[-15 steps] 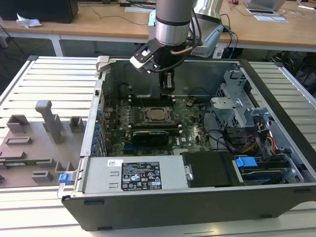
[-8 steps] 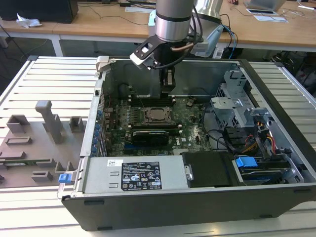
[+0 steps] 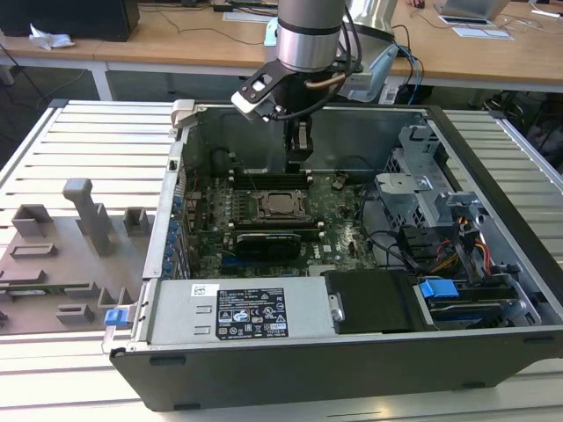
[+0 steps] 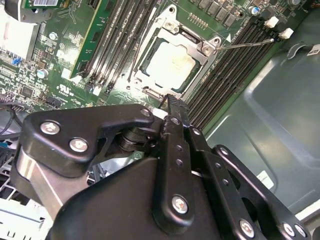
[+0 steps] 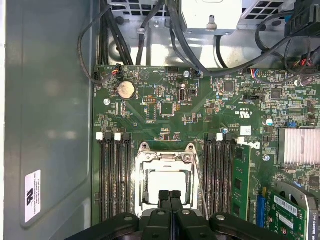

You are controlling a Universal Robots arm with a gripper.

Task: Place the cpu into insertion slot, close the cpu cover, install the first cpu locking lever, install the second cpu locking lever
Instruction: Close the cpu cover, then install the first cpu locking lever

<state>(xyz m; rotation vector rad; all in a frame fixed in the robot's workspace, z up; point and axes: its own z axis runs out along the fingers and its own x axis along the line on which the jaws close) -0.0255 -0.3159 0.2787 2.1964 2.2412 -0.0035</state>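
The cpu (image 5: 167, 182) lies in the insertion slot (image 3: 281, 205), its pale silver top (image 4: 170, 62) showing through the window of the cpu cover (image 5: 165, 156), which lies flat around it. One thin wire locking lever (image 4: 245, 46) reaches out from a socket corner over the memory slots. Another wire lever (image 5: 201, 185) runs along the socket's side. My gripper (image 5: 169, 195) hangs just above the socket's edge, fingers shut together with nothing between them. It also shows above the board (image 3: 299, 145) and as black fingertips (image 4: 172, 102).
Black memory slots (image 5: 114, 180) flank the socket on both sides. A finned heatsink (image 5: 299, 146) and cables (image 5: 125, 35) lie nearby. The case walls (image 3: 352, 132), power supply (image 3: 255, 312) and drive cage (image 3: 422, 176) enclose the board. A grey fixture tray (image 3: 70, 246) sits at the exterior view's left.
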